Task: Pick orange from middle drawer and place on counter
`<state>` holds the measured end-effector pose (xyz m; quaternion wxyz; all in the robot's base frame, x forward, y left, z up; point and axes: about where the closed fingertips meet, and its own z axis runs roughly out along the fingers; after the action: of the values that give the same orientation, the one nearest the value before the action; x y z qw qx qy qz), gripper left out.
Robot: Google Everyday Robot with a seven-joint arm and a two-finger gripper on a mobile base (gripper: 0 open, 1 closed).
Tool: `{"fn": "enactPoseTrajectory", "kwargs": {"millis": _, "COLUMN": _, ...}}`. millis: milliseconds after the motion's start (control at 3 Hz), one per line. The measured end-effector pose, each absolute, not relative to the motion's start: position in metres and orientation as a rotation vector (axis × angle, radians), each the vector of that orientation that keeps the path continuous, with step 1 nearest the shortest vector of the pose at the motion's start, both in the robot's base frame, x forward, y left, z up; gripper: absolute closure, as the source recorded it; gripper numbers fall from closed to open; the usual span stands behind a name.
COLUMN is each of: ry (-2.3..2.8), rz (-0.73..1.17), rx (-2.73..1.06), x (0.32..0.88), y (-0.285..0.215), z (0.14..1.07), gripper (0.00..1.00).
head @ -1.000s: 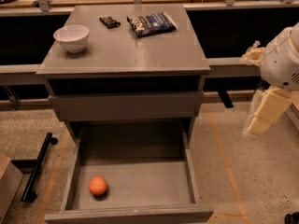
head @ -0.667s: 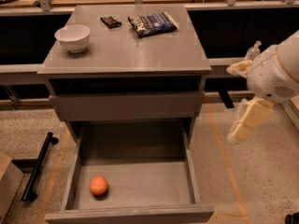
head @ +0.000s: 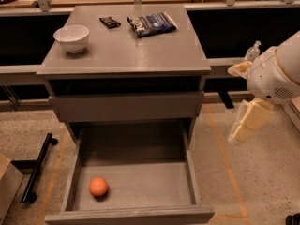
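The orange (head: 99, 187) lies on the floor of the pulled-out middle drawer (head: 140, 184), near its front left corner. The counter (head: 122, 48) is the grey top of the cabinet, above the drawer. My gripper (head: 247, 124) hangs from the white arm (head: 276, 74) to the right of the cabinet. It is at about the height of the closed drawer front (head: 126, 106), well above and to the right of the orange, and it holds nothing I can see.
On the counter stand a white bowl (head: 71, 38), a dark blue snack bag (head: 151, 24) and a small dark packet (head: 110, 21). A black bar (head: 37, 168) and a cardboard box (head: 5, 186) lie on the floor at left. A bottle (head: 253, 50) stands behind the arm.
The arm and gripper have moved left and a little down, closer to the cabinet's right side. The orange and the drawer have not moved.
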<state>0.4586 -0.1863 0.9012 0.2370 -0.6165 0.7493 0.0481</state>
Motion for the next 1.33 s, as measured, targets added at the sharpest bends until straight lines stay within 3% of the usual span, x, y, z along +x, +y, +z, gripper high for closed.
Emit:
{"fn": "enactPoseTrajectory", "kwargs": {"millis": 1000, "ry": 1.902, "rz": 0.465, "rx": -1.618, "x": 0.478, "y": -0.116, "z": 0.770, "gripper": 0.00}}
{"fn": "enactPoseTrajectory", "kwargs": {"millis": 1333, "ry": 1.900, "rz": 0.478, "rx": -1.606, "x": 0.482, "y": -0.114, "z": 0.762, "gripper": 0.00}}
